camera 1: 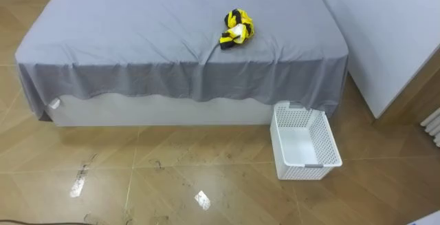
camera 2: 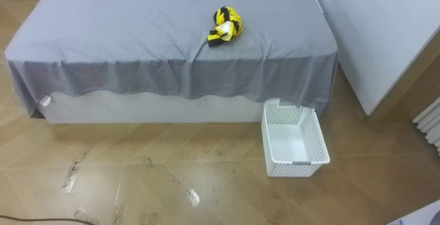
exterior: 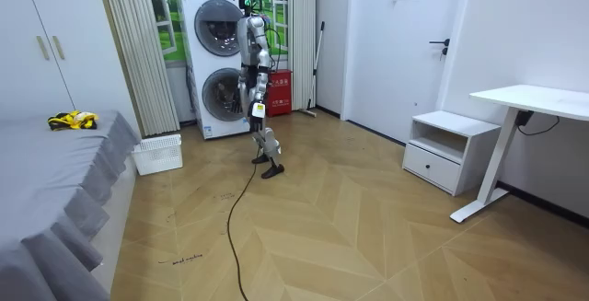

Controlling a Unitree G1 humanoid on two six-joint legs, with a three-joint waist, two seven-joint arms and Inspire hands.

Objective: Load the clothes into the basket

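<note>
On the bed's [camera 1: 137, 25] near right, the clothes [camera 1: 236, 28] lay bunched, untouched; empty basket [camera 1: 328, 141] stood on the floor [camera 1: 172, 184] just below, mouth up, likely staged for a short drop; you stood far back by the washers [exterior: 213, 62]; hands [exterior: 259, 108]: can't tell whether apart or closed.

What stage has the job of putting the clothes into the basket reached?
Done: nothing yet; the white basket on the floor by the bed's corner is empty. In hand: the robot stands off by the stacked washing machines, looking at the bed; no pick-up has begun. Left: the yellow-and-black clothes lie bunched on the grey sheet and must be reached, lifted and dropped into the basket.
</note>
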